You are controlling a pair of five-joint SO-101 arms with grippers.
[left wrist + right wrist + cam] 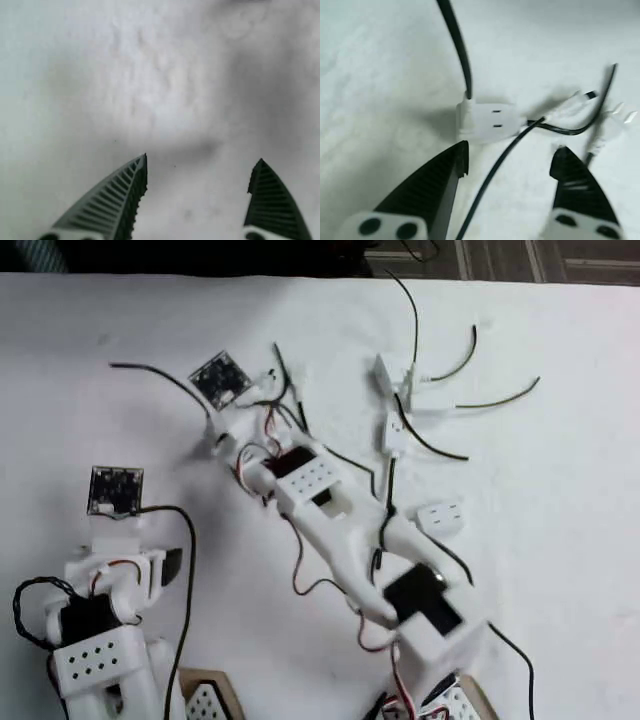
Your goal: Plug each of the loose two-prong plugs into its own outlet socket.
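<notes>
My right gripper point(512, 150) is open, its jaws wide apart just short of a small white outlet socket block point(490, 120) with two slots and a black cord point(457, 45) leading away from it. Two loose white plugs point(577, 97) with bare prongs lie beside that block, and another black cord crosses between my fingers. In the high view the right arm point(330, 510) stretches diagonally to this block point(216, 435) at the table's left centre. My left gripper point(202, 160) is open over bare white table, with the left arm point(100, 640) at the near left.
More white socket blocks lie at the back right point(410, 390) and beside the right arm point(440, 515). Thin black cords point(500, 398) trail across the back of the white table point(560, 490). Red and black arm wires hang along the right arm.
</notes>
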